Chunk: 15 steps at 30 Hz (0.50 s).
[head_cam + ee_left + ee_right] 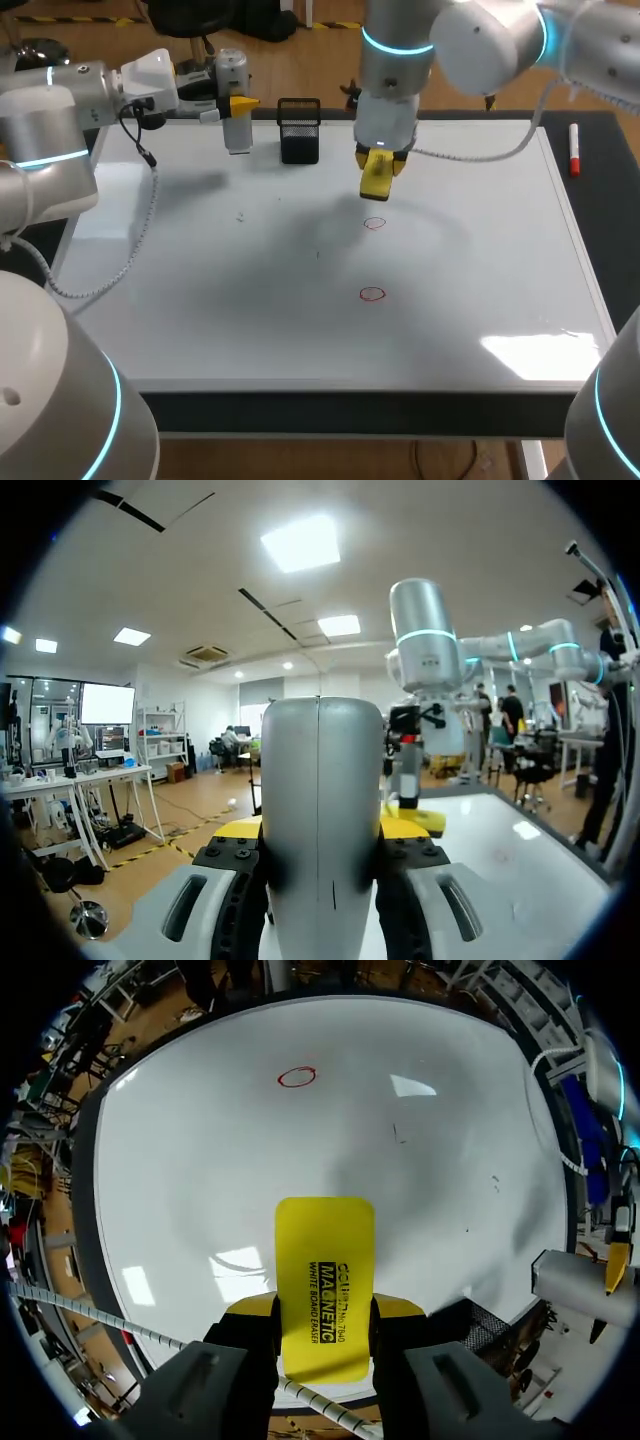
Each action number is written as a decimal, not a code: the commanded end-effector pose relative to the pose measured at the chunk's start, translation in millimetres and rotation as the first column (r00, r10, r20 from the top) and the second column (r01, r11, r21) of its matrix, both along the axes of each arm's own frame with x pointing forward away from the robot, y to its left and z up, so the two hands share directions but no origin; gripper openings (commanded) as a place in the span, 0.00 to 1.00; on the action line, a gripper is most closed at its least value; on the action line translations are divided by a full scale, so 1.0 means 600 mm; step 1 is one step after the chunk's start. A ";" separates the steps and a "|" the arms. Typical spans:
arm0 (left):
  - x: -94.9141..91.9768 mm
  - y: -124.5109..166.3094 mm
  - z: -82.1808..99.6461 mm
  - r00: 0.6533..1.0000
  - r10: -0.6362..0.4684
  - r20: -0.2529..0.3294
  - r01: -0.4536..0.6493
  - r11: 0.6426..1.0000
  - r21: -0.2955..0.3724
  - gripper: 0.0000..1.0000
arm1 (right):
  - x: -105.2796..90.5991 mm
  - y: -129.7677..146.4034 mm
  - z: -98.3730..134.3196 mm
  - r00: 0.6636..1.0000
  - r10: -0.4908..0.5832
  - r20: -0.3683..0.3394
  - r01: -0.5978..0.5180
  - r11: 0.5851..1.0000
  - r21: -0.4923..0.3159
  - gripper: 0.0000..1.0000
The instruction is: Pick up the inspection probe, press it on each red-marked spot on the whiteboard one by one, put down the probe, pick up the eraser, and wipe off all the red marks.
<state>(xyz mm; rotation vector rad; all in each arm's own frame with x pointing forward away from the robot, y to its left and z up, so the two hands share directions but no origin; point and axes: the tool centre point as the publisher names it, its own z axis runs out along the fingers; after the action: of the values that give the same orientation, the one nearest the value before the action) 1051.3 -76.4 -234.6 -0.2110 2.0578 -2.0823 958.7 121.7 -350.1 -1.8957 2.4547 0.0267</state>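
- White glossy rectangular whiteboard [480,260] covers most of the dark worktop [605,200].
- Grey right arm [400,60] reaches over the far middle of the board. Its jaws are closed narrowly on the flat yellow eraser [324,1260], which hangs well above the surface, close to the farther red mark.
- Grey left arm [50,130] is at the far left side. Its jaws hold the silver cylindrical inspection probe [322,800] upright from two sides. I cannot tell if the probe's foot touches the board.
- Black mesh holder [299,130] stands at the far edge, just beside the probe.
- White marker pen with red cap [574,150] lies on the worktop, off the board's right edge.
- Two small red circles, the farther red circle [374,223] and the nearer red circle [372,293], are both not wiped.
- I judge that the wiping step is about to begin, although the probe is not yet released. The next move calls for lowering the eraser flat onto the farther circle, rubbing across it with light pressure, then moving on to the nearer circle.
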 end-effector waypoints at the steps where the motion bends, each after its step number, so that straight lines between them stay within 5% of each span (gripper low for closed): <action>1: -0.001 0.000 0.001 1.000 0.000 0.001 0.000 1.000 0.000 0.00 | -0.018 0.009 -0.007 1.000 0.008 0.022 -0.008 1.000 -0.003 0.00; 15: -0.001 0.000 0.001 1.000 0.000 0.001 0.000 1.000 0.000 0.00 | -0.055 0.050 -0.059 0.997 0.076 -0.023 -0.076 0.997 0.008 0.00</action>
<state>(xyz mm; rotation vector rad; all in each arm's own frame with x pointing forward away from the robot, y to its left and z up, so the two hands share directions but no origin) 1051.4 -76.4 -234.7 -0.2111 2.0577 -2.0824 923.4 147.5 -379.4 -1.9889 2.3921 0.0650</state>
